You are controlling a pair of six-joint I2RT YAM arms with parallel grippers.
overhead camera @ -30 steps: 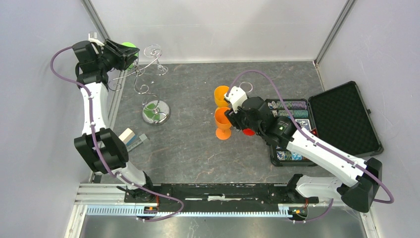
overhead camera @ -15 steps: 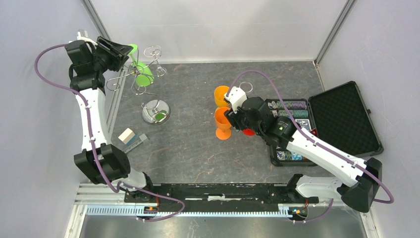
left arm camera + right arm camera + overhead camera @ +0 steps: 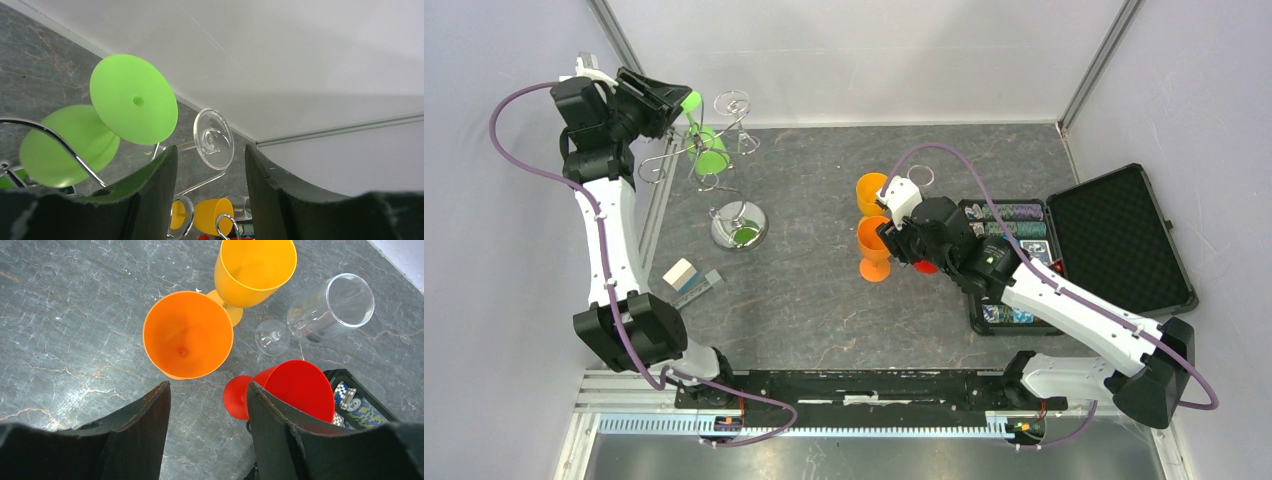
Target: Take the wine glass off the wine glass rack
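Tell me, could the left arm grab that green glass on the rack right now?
Probably yes. The left hand is open close to the green glass, with a wire arm of the rack in front of part of it. The glass sits off to one side of the fingers, so the hand must shift first, minding the wire arms of the rack.

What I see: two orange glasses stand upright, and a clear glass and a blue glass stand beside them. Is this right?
Not quite: the right wrist view shows a red glass, not blue. The two orange glasses stand upright, and the clear glass stands beside them.
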